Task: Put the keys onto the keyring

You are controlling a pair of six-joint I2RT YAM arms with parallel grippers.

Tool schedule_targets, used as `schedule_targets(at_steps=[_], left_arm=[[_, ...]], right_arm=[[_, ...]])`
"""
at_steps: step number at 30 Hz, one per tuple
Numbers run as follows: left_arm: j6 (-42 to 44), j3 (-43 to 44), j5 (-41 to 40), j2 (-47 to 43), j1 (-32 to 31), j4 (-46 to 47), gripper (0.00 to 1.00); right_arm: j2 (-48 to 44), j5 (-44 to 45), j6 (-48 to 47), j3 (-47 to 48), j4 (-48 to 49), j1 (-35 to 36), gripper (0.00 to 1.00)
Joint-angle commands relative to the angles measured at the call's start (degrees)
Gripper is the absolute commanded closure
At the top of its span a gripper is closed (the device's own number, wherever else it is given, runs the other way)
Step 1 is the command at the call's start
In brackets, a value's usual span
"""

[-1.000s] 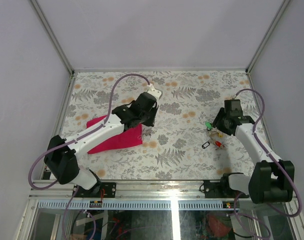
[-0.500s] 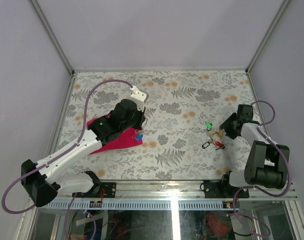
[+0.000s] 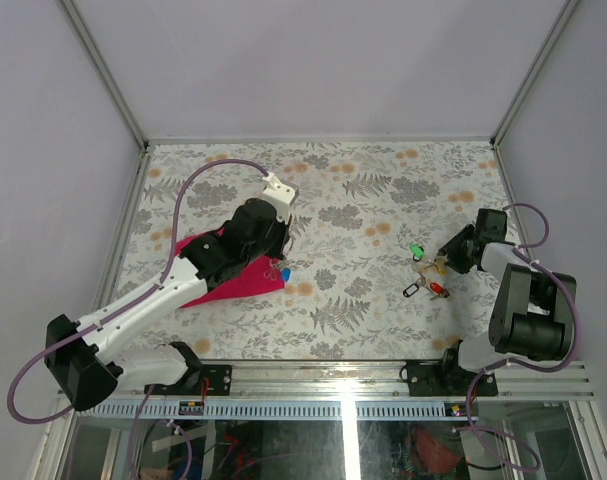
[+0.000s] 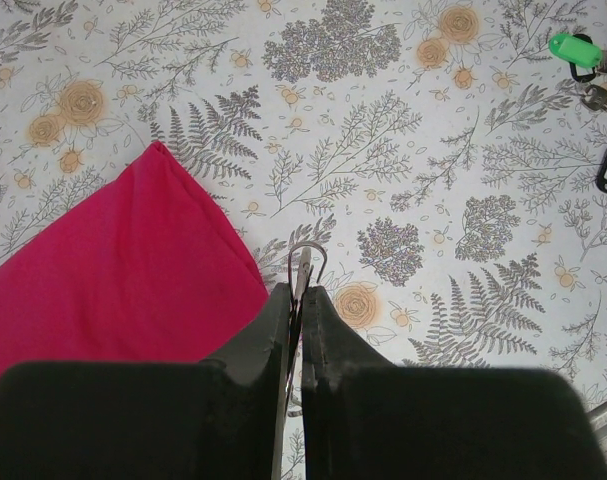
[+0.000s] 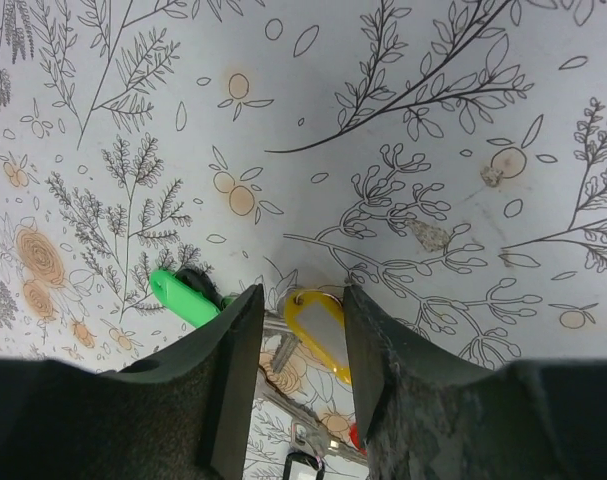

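My left gripper [image 3: 274, 263] is shut on the keyring [image 4: 308, 260], a thin silvery wire loop sticking out past its tips just off the corner of the magenta cloth [image 4: 113, 270]. A blue tag [image 3: 285, 273] hangs by it in the top view. The other keys lie bunched at the right: a green tag [image 5: 183, 295], a yellow tag [image 5: 321, 330], a red one [image 5: 355, 436] and a black one [image 3: 411, 290]. My right gripper [image 5: 301, 292] is low over this bunch, open, its fingers on either side of the yellow tag.
The magenta cloth [image 3: 223, 278] lies flat on the flowered tabletop [image 3: 363, 200] under my left forearm. Grey walls with metal posts enclose the table on three sides. The arm bases and a metal rail [image 3: 343, 375] run along the near edge.
My left gripper has drawn back toward the cloth's corner with the keyring, the blue tag now showing. The right gripper has shifted slightly right and its jaws have narrowed around the yellow tag.
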Motion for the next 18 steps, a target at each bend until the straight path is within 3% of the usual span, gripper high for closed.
schedule_targets(at_steps=[1,18], left_arm=[[1.15,-0.23,-1.24,0.14,0.24,3.48,1.0],[1.55,0.09,-1.44,0.51,0.25,3.22,1.0]], right_arm=[[2.0,-0.44,0.21,0.77,2.16,-0.48,0.58],[1.29,-2.55,-1.51,1.1,1.43,-0.57,0.92]])
